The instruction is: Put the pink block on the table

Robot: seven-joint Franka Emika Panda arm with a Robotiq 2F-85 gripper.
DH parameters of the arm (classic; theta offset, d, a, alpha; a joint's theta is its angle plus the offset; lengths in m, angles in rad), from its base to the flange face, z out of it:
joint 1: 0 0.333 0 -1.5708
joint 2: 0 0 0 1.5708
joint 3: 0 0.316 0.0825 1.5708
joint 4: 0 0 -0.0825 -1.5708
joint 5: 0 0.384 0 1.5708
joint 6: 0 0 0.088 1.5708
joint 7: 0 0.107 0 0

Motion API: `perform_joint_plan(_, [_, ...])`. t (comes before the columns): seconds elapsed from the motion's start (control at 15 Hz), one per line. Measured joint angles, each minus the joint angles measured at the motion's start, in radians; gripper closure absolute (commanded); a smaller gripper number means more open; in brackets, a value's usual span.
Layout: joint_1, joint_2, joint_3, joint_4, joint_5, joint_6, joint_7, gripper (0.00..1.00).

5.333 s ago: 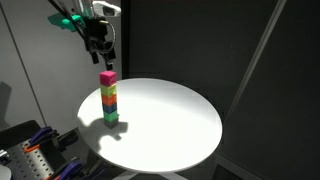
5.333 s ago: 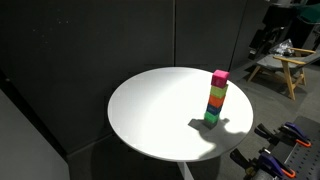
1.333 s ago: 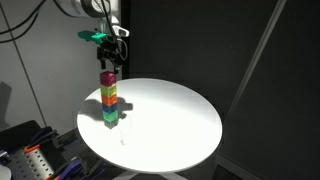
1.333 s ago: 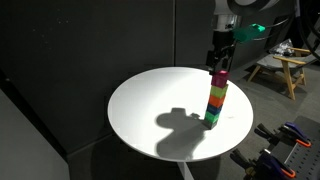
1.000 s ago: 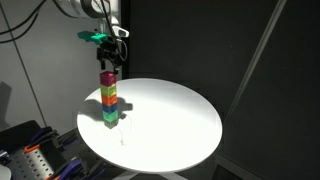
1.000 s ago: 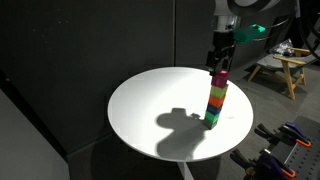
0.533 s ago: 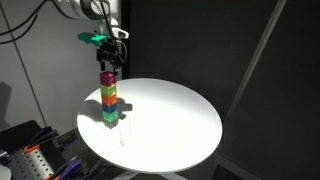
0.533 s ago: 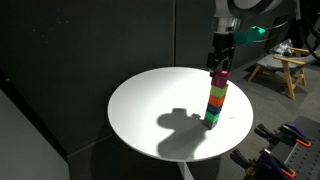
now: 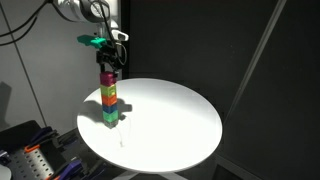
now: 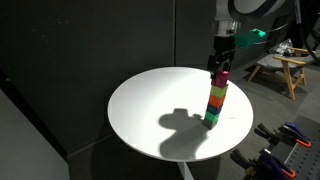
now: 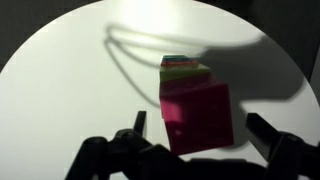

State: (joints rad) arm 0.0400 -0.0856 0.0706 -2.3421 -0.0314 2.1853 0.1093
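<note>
Both exterior views look obliquely down from different sides at the table (image 9: 170,130) (sharing the stack (image 10: 216,100)); wrist view looks steeply down, close

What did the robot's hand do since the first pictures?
The hand came down from higher up and now sits open around the pink block, with a finger on each side and not squeezing yet. The pink block is still on top of the stack of blocks, and the stack has not moved on the table.
</note>
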Motion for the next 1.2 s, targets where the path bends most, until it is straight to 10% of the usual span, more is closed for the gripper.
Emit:
perform_joint_plan(0.07, [0.0,0.0,0.0,-0.001,0.0,0.001,0.0,0.25])
perform_joint_plan(0.47, [0.0,0.002,0.0,-0.007,-0.003,0.002,0.0,0.66])
perform_joint_plan(1.2, [0.0,-0.005,-0.002,0.003,-0.009,-0.001,0.0,0.72])
